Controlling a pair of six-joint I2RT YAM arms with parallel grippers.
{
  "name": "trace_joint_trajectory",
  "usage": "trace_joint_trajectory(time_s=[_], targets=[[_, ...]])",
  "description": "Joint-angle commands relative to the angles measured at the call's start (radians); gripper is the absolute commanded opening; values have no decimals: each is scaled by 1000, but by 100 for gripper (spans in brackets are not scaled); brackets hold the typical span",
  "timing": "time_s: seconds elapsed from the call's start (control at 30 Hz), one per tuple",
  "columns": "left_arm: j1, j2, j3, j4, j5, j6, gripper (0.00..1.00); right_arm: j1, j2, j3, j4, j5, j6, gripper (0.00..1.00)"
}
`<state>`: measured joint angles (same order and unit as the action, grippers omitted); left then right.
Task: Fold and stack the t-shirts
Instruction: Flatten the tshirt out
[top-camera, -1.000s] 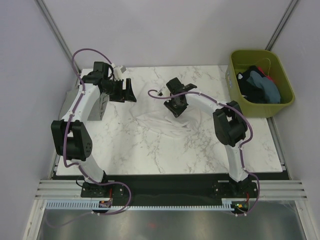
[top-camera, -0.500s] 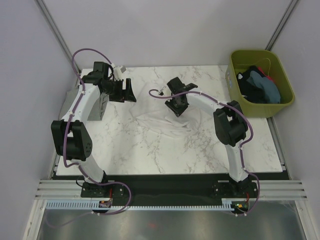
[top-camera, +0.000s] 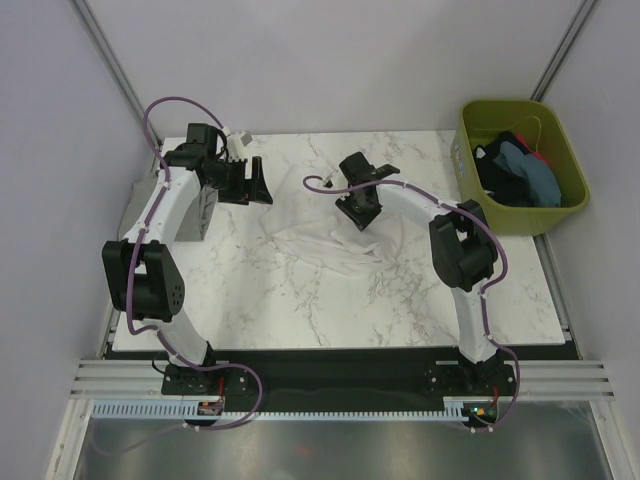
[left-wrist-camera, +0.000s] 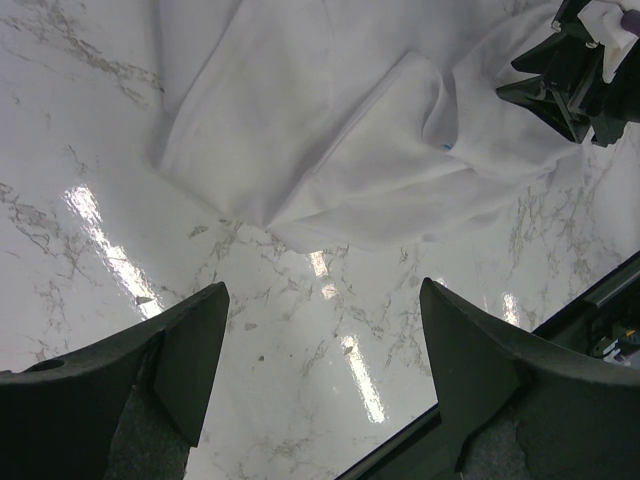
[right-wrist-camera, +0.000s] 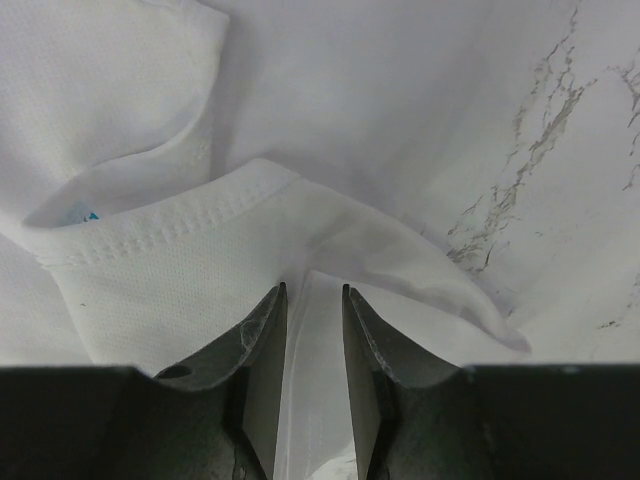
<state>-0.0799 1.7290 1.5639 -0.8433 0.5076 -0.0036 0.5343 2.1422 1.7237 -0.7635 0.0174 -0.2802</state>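
**Right tool (top-camera: 358, 210) nudges the white shirt (top-camera: 330, 250) by its collar while the left tool (top-camera: 245, 185) waits**
Over the last second the right tool, its jaws nearly closed on a fold at the collar, has drifted slightly toward the right side of the worktop (top-camera: 260, 300). The white shirt lies crumpled mid-worktop and has barely shifted. The left tool stays wide open and empty at the far left. Spreading seems only just begun, and nothing is folded. Other shirts (top-camera: 520, 172) sit in the bin (top-camera: 470, 130). The only marking is a blue neck mark (right-wrist-camera: 88, 213), too small to read.
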Motion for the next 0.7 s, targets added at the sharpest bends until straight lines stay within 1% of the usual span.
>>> trace_joint_trajectory(time_s=[0.0,0.13,0.33,0.5,0.57,0.6,0.67], targets=[[2,-25,16,9,-6,2,85,-5,16,19,9,18,-1,36],[2,-29,12,7,-9,1,85,-5,22,2,7,7,1,35],[2,-28,13,7,-11,2,85,-5,24,11,9,9,1,20],[2,-23,18,7,-6,2,85,-7,21,17,7,21,1,17],[3,-23,19,9,-4,1,85,-7,12,23,9,39,3,19],[2,-25,16,7,-6,1,85,-7,7,28,10,45,7,26],[2,-22,16,7,-4,2,85,-7,-2,40,10,56,7,34]])
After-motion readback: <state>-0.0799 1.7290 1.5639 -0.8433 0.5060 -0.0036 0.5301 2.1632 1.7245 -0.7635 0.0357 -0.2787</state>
